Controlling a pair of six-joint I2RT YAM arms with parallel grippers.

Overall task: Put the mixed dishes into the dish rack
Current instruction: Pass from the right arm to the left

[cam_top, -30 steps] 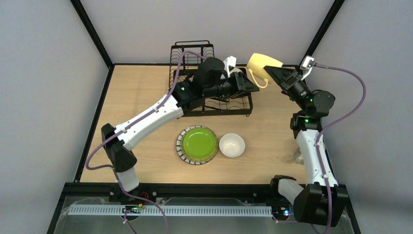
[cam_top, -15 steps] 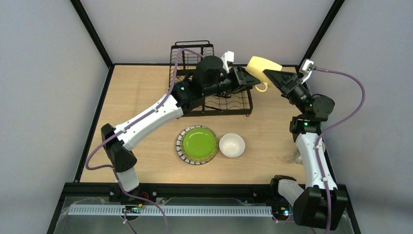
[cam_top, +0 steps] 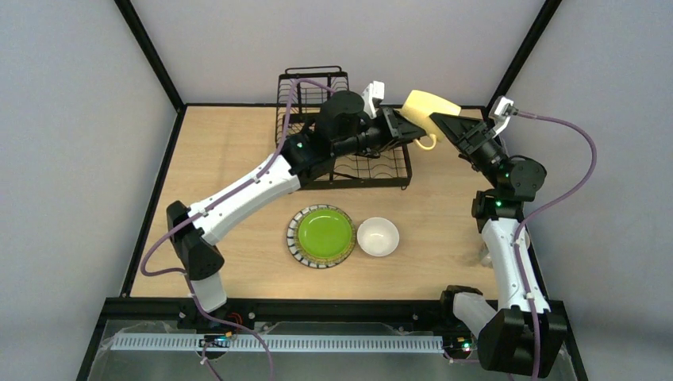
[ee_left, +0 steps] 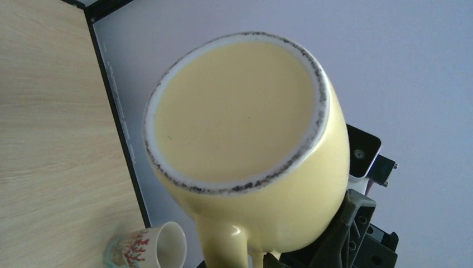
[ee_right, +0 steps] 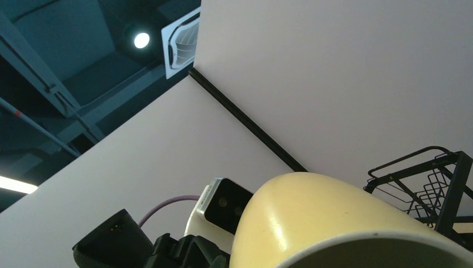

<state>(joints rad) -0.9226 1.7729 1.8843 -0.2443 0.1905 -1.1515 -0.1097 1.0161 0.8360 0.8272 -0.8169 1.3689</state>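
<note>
Two grippers meet at one yellow mug [cam_top: 429, 105], held in the air just past the right end of the dish rack [cam_top: 373, 170].
We see the right gripper [cam_top: 439, 121] clamped on the mug, which is tipped on its side with its base facing the left gripper [cam_top: 406, 132]. The left jaws are partly open; we cannot tell whether they are moving. The green plate [cam_top: 324, 232] and white bowl [cam_top: 378, 236] sit side by side on the table; a cream mug [ee_left: 146, 247] rests near the black frame rail.
</note>
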